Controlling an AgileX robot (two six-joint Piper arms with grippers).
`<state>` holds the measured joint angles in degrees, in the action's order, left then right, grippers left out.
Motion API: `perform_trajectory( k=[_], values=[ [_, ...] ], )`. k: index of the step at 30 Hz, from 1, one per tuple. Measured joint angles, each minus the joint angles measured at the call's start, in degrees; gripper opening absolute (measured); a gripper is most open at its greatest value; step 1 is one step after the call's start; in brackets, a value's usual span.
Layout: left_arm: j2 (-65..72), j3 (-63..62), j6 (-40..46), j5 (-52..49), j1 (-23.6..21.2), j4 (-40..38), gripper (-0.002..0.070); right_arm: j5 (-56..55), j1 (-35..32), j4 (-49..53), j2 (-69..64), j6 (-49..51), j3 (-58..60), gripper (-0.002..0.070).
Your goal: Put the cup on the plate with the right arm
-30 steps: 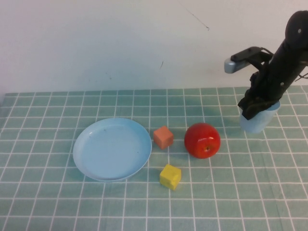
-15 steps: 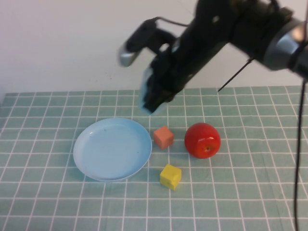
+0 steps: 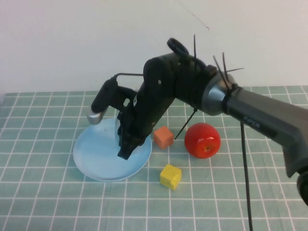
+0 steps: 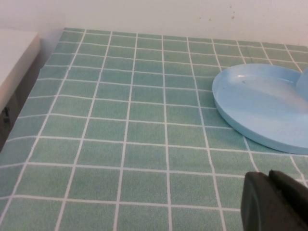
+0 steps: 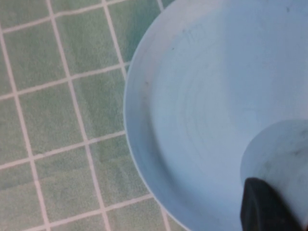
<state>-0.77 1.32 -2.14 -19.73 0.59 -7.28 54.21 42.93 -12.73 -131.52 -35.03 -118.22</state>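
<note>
Right hand (image 3: 126,144) with cup (image 5: 281,159) over plate (image 3: 96,154); left hand (image 4: 274,202) away from plate.

From the high view only a sliver of the cup is to be seen, the rest buried behind the right gripper (image 3: 126,144) low over the plate (image 3: 94,154). The right wrist view gives only a pale rounded slice of the cup (image 5: 279,159), cut off at the frame's edge, with one dark fingertip (image 5: 264,207) half out of shot. The left gripper (image 4: 276,202) shows as just a black corner in the left wrist view, its fingers unreadable.
</note>
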Motion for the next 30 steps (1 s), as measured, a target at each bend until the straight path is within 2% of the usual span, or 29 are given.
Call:
perform_trajectory(
  k=[6, 13, 18, 21, 26, 30],
  values=[
    [0.0, 0.0, 0.0, 0.0, 0.0, 0.0, -0.0003, -0.08, -0.1, -0.61, -1.61, -0.7, 0.0, 0.0043],
    [0.0, 0.0, 0.0, 0.0, 0.0, 0.0, -0.0003, 0.37, -0.1, -0.53, -1.25, 0.04, 0.0, 0.0228],
    [0.0, 0.0, 0.0, 0.0, 0.0, 0.0, -0.0003, 0.85, -0.1, 1.95, 2.04, 0.65, 0.0, 0.0258],
    [0.0, 0.0, 0.0, 0.0, 0.0, 0.0, -0.0003, 1.11, -0.1, 4.36, 6.03, 1.26, 0.0, 0.0226],
    [0.0, 0.0, 0.0, 0.0, 0.0, 0.0, -0.0003, 3.18, -0.1, 9.1, 14.36, 5.68, 0.0, 0.0045],
    [0.0, 0.0, 0.0, 0.0, 0.0, 0.0, -0.0003, 7.38, -0.31, 14.27, 20.62, 10.35, 0.0, 0.0011]
  ],
)
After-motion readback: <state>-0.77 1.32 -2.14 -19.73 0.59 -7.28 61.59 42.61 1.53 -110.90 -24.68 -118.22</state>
